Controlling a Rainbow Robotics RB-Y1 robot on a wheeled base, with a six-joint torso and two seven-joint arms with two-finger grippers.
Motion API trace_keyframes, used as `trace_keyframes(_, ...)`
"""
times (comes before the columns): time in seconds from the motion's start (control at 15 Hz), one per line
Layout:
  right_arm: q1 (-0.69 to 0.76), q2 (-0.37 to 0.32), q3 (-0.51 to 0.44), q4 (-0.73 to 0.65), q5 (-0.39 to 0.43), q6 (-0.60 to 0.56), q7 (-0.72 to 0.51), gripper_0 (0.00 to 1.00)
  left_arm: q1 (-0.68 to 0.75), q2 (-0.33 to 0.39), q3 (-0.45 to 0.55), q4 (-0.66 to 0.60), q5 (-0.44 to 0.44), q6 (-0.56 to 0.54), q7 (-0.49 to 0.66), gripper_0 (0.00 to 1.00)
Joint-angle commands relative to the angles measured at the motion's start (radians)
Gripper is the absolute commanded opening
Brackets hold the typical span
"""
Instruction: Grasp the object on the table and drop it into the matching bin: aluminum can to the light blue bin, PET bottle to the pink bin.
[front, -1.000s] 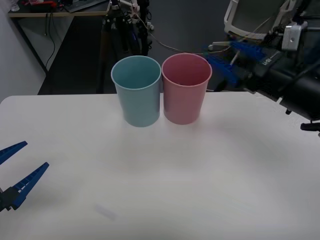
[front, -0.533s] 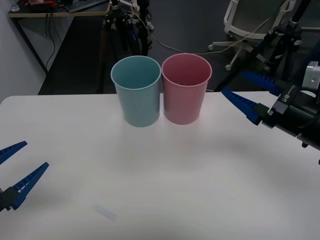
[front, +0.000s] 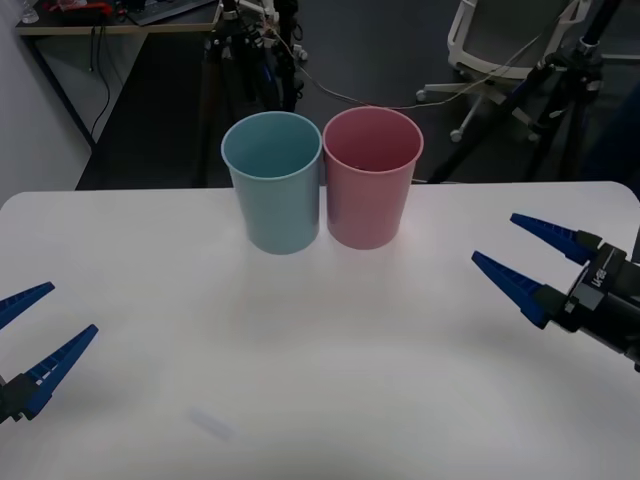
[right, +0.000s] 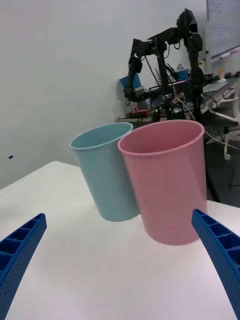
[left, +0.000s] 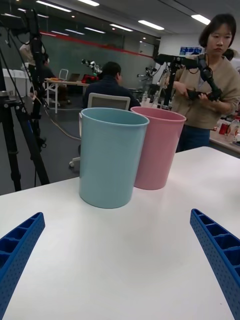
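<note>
Front view, upper centre: I see the light blue bin (front: 273, 182) and the pink bin (front: 371, 177) standing upright on the white counter (front: 320, 380), their sides touching or very nearly so, the blue one on the left of the frame.

Lower left edge of the front view: my left tool (front: 28, 333) hangs well above the counter, fingers spread and holding nothing.

Right edge, mid-height: my right tool (front: 527, 258) is likewise spread and empty, pointing toward the bins from well apart.

Both wrist views show the two bins ahead, framed by parted blue fingers (right: 20, 250) at the bottom corners.

Progress: I find no bottle on the counter and none in either tool. I judge that the drop is probably done, or that no object has been set out; the pictures cannot settle which. Nothing is left to grasp as far as I can tell.

Hidden: the bottoms of both bins lie below the sight lines, so I cannot confirm whether the bottle rests inside the pink one. A faint pale smudge (front: 210, 424) at lower left of the front view is too indistinct to identify.
</note>
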Motion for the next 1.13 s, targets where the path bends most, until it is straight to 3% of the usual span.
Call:
trace_keyframes(0.07,0.065,0.073,-0.066,-0.021,0.122,-0.024,-0.071,1.0,0.0,0.0,0.0,0.0,0.0,0.0,0.0,1.0)
trace_keyframes(0.33,0.155,0.142,-0.135,-0.079,0.237,-0.025,-0.18,1.0,0.0,0.0,0.0,0.0,0.0,0.0,0.0,1.0)
trace_keyframes(0.53,0.188,0.188,-0.155,-0.102,0.309,-0.025,-0.19,1.0,0.0,0.0,0.0,0.0,0.0,0.0,0.0,1.0)
trace_keyframes(1.13,0.188,0.192,-0.15,-0.138,0.312,-0.057,-0.204,1.0,0.0,0.0,0.0,0.0,0.0,0.0,0.0,1.0)
